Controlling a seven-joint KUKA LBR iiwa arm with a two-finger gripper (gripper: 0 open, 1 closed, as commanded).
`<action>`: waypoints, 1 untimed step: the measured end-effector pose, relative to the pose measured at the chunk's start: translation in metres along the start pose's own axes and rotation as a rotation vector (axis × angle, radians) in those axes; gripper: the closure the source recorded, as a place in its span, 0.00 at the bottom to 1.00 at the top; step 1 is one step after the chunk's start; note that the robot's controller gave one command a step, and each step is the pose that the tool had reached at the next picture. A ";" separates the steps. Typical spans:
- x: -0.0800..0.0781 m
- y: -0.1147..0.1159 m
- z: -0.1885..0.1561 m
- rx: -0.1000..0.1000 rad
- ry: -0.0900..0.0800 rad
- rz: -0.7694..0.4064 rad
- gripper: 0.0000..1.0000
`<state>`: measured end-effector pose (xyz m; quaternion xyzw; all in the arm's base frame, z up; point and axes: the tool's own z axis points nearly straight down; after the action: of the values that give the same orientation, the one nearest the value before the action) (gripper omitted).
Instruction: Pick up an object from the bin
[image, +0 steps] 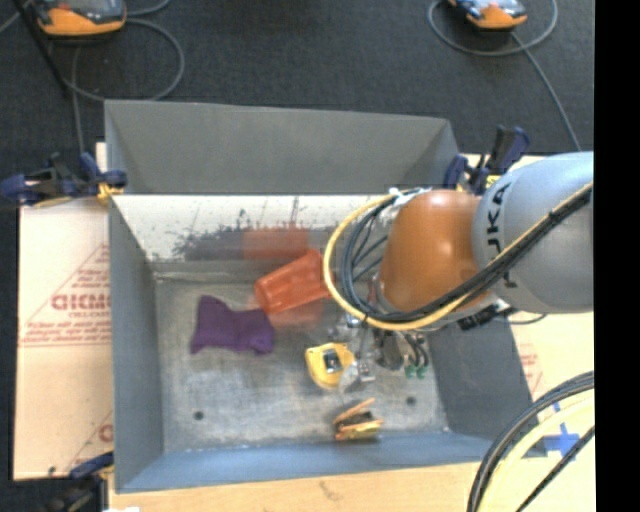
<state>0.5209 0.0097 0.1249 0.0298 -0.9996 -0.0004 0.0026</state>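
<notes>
My gripper (363, 358) hangs low over the bin floor, right of centre, beneath the arm's orange cover. A small yellow and black tape measure (324, 365) lies just to its left, touching or almost touching it. A brown wooden clip (356, 422) lies a little in front of the gripper, near the bin's front wall. A small green thing (414, 371) shows at the gripper's right side, partly hidden by the arm.
An orange see-through box (291, 283) leans near the back wall, left of the arm. A purple cloth (230, 328) lies at the left middle of the floor. The arm and its cables cover the bin's right part.
</notes>
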 end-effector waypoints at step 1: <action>0.001 -0.003 -0.022 0.001 -0.003 0.003 1.00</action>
<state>0.5201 0.0066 0.1473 0.0284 -0.9996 0.0000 0.0010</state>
